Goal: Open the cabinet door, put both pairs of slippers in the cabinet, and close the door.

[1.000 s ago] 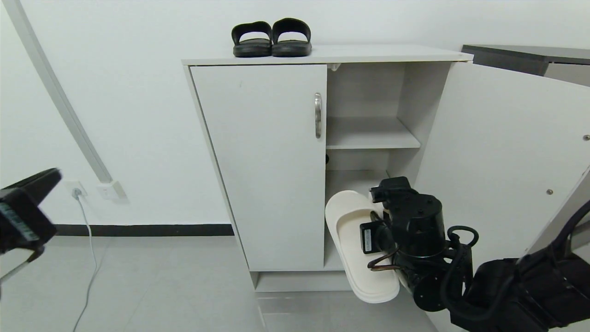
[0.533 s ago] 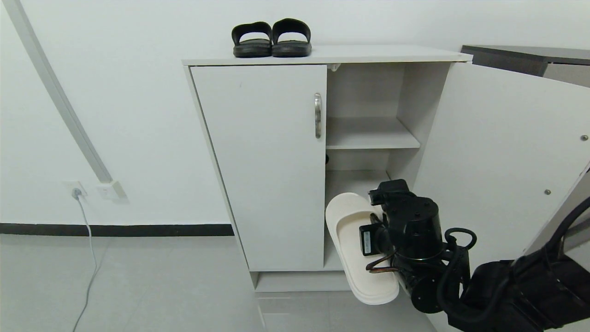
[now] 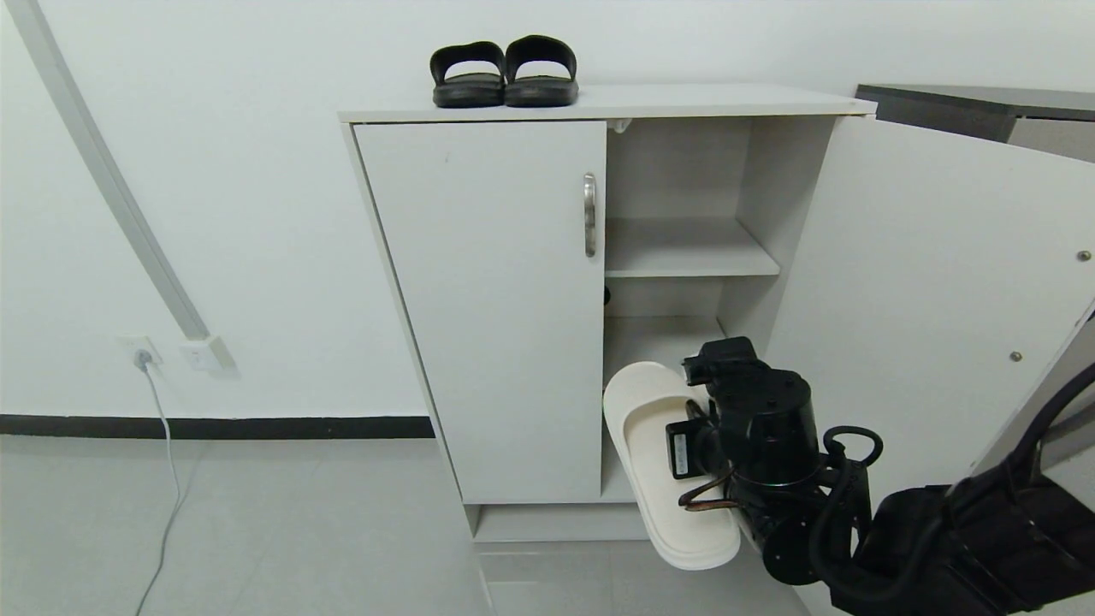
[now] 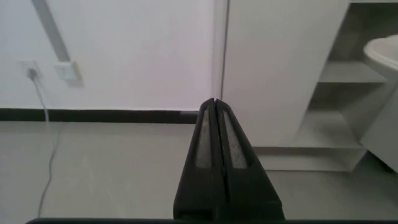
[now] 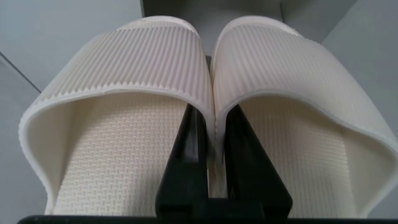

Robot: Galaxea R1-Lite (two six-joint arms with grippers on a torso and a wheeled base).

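Note:
A white cabinet (image 3: 479, 308) stands against the wall with its right door (image 3: 932, 291) swung open and its left door shut. A pair of black slippers (image 3: 505, 73) rests on the cabinet top. My right gripper (image 3: 697, 406) is shut on a pair of white slippers (image 3: 663, 458), held on edge in front of the open lower compartment. In the right wrist view the black fingers (image 5: 186, 152) pinch the two inner walls of the white slippers (image 5: 130, 112) together. My left gripper (image 4: 215, 143) is shut on nothing, low over the floor to the cabinet's left.
An upper shelf (image 3: 684, 248) and a lower shelf (image 3: 659, 334) show inside the open half. A wall socket with a cable (image 3: 141, 355) is at the left. A grey surface (image 3: 984, 107) sits behind the open door. Bare floor (image 3: 257, 530) lies left of the cabinet.
The left arm has left the head view's left edge. The right gripper and the white slippers have sunk slightly in front of the lower compartment.

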